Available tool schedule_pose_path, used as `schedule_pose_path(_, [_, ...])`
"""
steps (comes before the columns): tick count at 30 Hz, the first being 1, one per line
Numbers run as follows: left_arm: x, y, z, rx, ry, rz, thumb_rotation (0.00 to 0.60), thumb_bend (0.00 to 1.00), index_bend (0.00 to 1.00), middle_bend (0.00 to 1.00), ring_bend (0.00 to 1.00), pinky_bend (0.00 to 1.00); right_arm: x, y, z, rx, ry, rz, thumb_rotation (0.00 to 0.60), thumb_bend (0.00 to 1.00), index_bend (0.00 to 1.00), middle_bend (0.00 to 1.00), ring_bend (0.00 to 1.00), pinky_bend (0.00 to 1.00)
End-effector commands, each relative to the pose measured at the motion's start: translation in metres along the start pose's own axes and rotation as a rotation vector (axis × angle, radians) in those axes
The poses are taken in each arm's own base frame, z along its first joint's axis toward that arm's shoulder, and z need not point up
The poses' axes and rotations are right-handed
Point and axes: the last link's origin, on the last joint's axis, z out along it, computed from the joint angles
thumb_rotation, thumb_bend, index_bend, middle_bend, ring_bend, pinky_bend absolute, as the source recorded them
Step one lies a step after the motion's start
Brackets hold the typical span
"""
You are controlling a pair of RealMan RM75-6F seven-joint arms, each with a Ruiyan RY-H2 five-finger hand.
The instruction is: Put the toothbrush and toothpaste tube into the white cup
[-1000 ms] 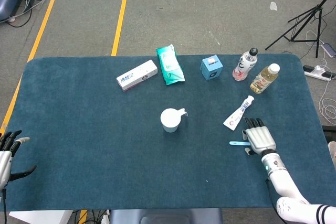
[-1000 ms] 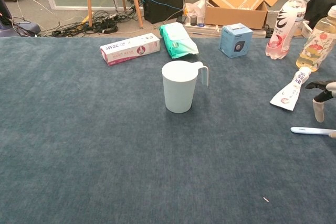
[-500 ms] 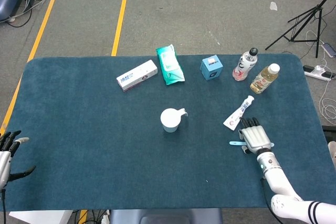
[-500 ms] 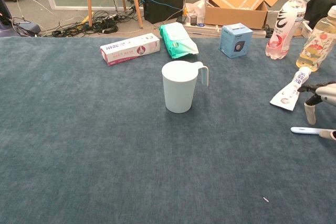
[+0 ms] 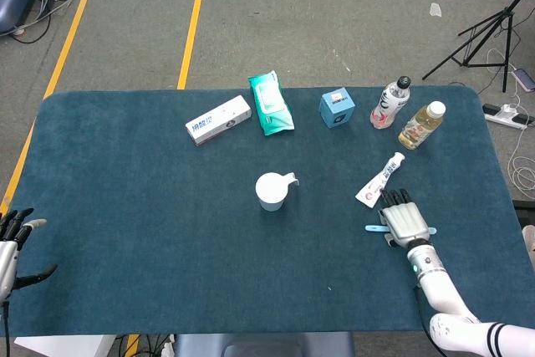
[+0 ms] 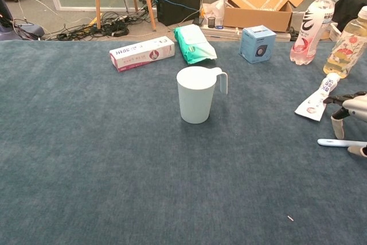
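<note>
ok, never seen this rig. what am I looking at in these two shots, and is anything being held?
It is a two-armed robot at a table covered in blue cloth, each arm ending in a robot hand. One picture looks down from the head camera, the other looks across the table from the chest.

The right robot hand hangs over the toothbrush, fingers spread, beside the toothpaste tube. I cannot see it gripping anything. The left robot hand waits open at the table's near left edge.

The white cup stands upright mid-table. Along the far edge: a white and pink box, a teal wipes pack, a small blue box and two drink bottles.
</note>
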Motion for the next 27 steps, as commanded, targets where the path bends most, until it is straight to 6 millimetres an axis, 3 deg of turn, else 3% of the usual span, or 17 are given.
schedule_pose_path(1, [0.0001, -0.0001, -0.0001, 0.0, 0.0, 0.0, 0.6, 0.0, 0.25, 0.14, 0.09, 0.07, -0.0012, -0.0005, 0.0004, 0.0, 0.002, -0.006, 0.6, 0.24, 0.48, 0.0, 0.0, 0.04])
schedule_pose_path(16, [0.0011, -0.0008, -0.0002, 0.002, 0.001, -0.003, 0.6, 0.0, 0.25, 0.14, 0.09, 0.08, -0.0072, -0.0046, 0.0034, 0.0, 0.004, -0.045, 0.6, 0.27, 0.51, 0.0, 0.0, 0.04])
schedule_pose_path(27, [0.001, -0.001, -0.0002, 0.004, -0.001, -0.001, 0.6, 0.0, 0.25, 0.14, 0.09, 0.09, -0.0094, -0.0049, -0.001, -0.003, 0.05, -0.058, 0.6, 0.3, 0.6, 0.0, 0.0, 0.04])
